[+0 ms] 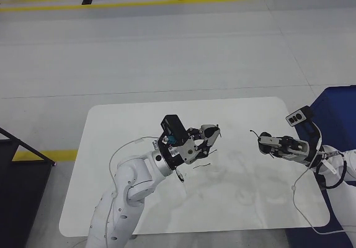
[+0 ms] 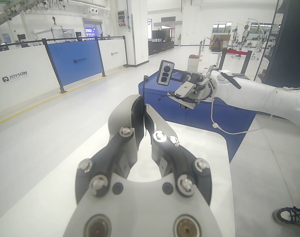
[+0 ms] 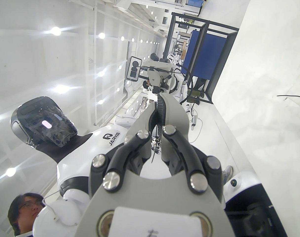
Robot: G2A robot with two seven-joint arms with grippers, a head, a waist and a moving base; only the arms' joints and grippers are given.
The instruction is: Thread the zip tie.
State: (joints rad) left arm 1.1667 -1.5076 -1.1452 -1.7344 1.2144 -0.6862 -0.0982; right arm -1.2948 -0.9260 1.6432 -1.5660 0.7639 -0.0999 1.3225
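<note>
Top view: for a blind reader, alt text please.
Two robot hands face each other, apart, above a white table: the left hand pinches a black zip tie, the right hand a second tie. A loose black strip lies on the table.

The left arm bends in from the side with its left tool (image 1: 211, 132) raised and pointing toward the right tool (image 1: 262, 140), which faces back at it, the two well apart. The left fingers (image 2: 122, 114) are pressed together on a thin zip tie (image 2: 145, 87). The right fingers (image 3: 174, 109) likewise pinch a black strip (image 3: 152, 158).
</note>
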